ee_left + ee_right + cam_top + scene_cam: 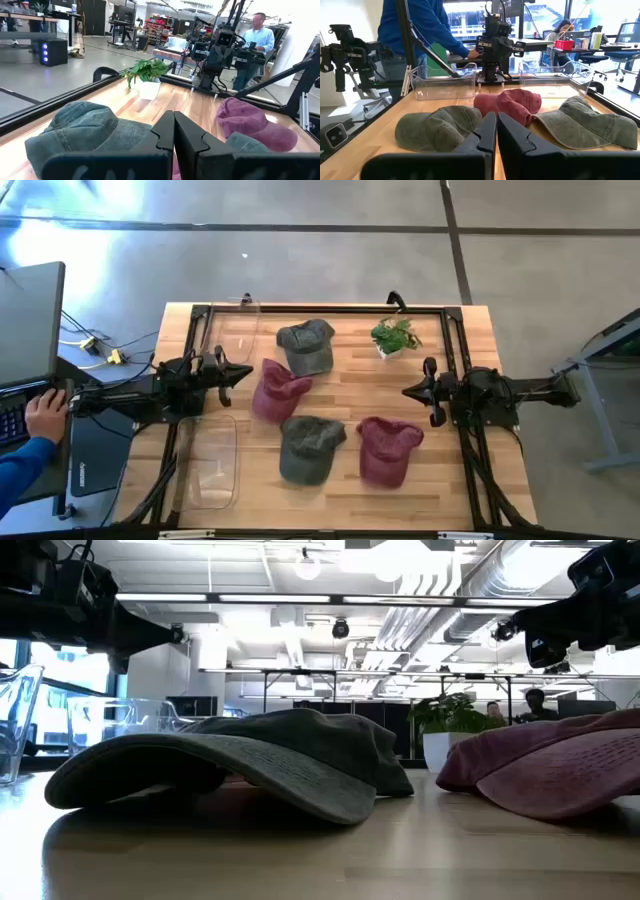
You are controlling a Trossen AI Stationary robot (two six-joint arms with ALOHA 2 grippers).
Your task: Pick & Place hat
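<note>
**Four hats laid out, both arms parked, nothing picked yet**

From my seat, the left tool (pixel 240 373) sits at nine o'clock on the surface (pixel 450 490), clenched on nothing, fingers pressed flat together in its wrist view. Two clear bins (pixel 212 462) lie along that same side, likely the drop spots, which would explain why the hats are bunched centrally within either arm's reach. Moving across: a maroon hat (pixel 277 389) just past the left tool, a grey hat (pixel 306 345) toward twelve, another grey hat (pixel 309 447) toward six, then a second maroon hat (pixel 387 448) at five. A small potted plant (pixel 395 337) stands at one o'clock. The right tool (pixel 417 391) waits at three o'clock, also clenched and holding nothing. A person's hand (pixel 44 415) rests on a keyboard off the left edge.
</note>
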